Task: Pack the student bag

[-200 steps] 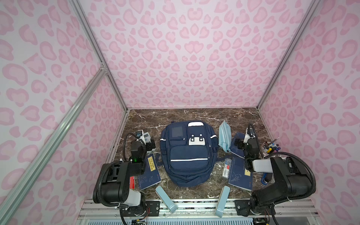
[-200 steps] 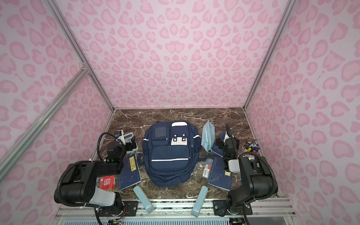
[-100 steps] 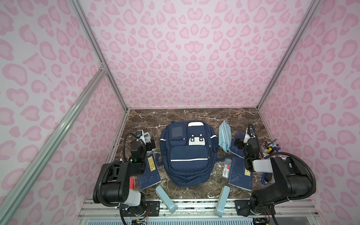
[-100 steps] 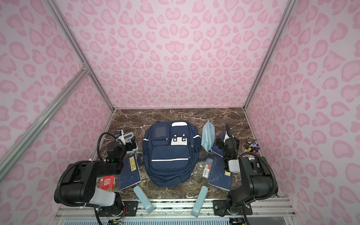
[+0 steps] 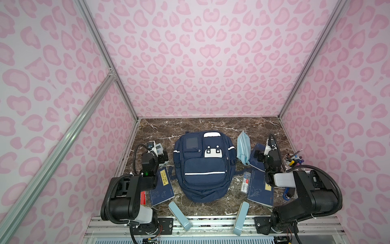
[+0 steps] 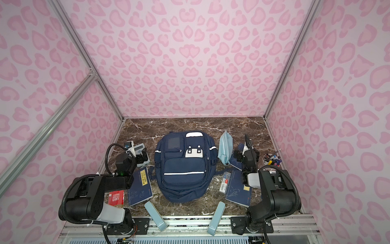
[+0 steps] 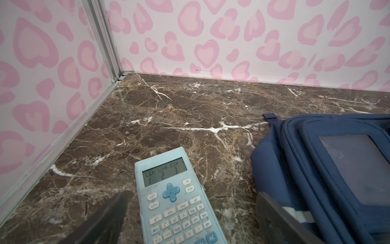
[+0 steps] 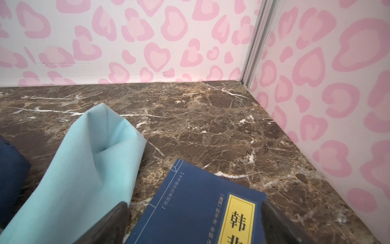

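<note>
The student bag [image 5: 203, 166] lies flat at mid-table; jaws of both arms are spread, holding nothing.
Both top views: books [image 6: 140, 186] flank it on the brown marble tabletop [image 6: 190, 124], with pink-heart walls [image 6: 190, 63] around. Left wrist: the left gripper [image 7: 192, 196] is over a blue calculator [image 7: 175, 200]. Right wrist: the right gripper [image 8: 193, 206] is over a navy book [image 8: 196, 211], a pale-blue pouch [image 8: 84, 158] beside it.

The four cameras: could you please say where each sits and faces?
Both top views: high at the front, looking down at the student bag; both arms show.
Left wrist: low, facing the back wall over the calculator; open left gripper shows.
Right wrist: likewise, over a blue book; open right gripper shows.
All share that bag.
</note>
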